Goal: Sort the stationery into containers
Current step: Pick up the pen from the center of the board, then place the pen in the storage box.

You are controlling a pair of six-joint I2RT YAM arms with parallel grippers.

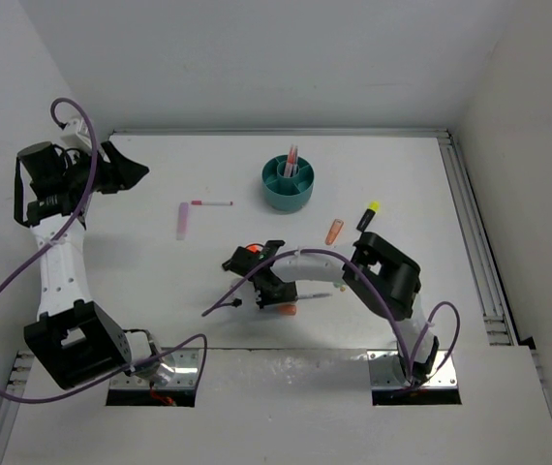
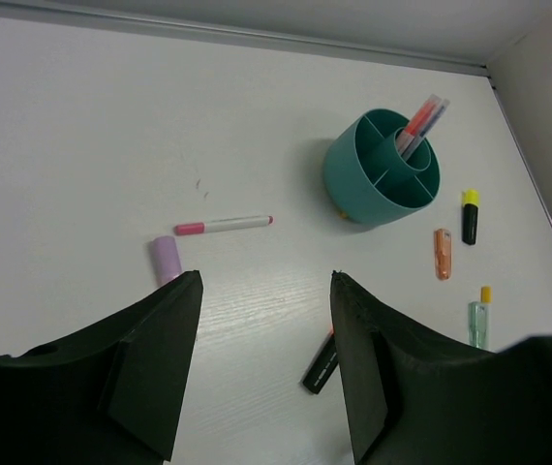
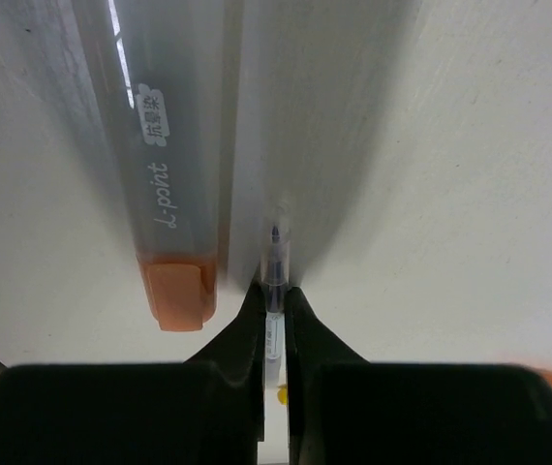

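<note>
Pinched between the fingers of my right claw, at the bottom centre of the wrist view, is a thin clear pen with a dark tip, lying flat on the worktop. The hold is narrow and sits at one spot on a slippery barrel, so I judge the pen could swing or slide out as I lift. Just to its left lies a grey highlighter with an orange cap (too blurred to tell whether the two touch). If they do, my lift may roll it away or drag it along.

The teal organiser cup stands at the upper middle of the overhead frame, well apart from my right claw, with pink pens upright in its centre tube. A drooping pen could catch the rim or knock those. My left claw hangs spread at the upper left of the overhead frame, holding nothing.
</note>
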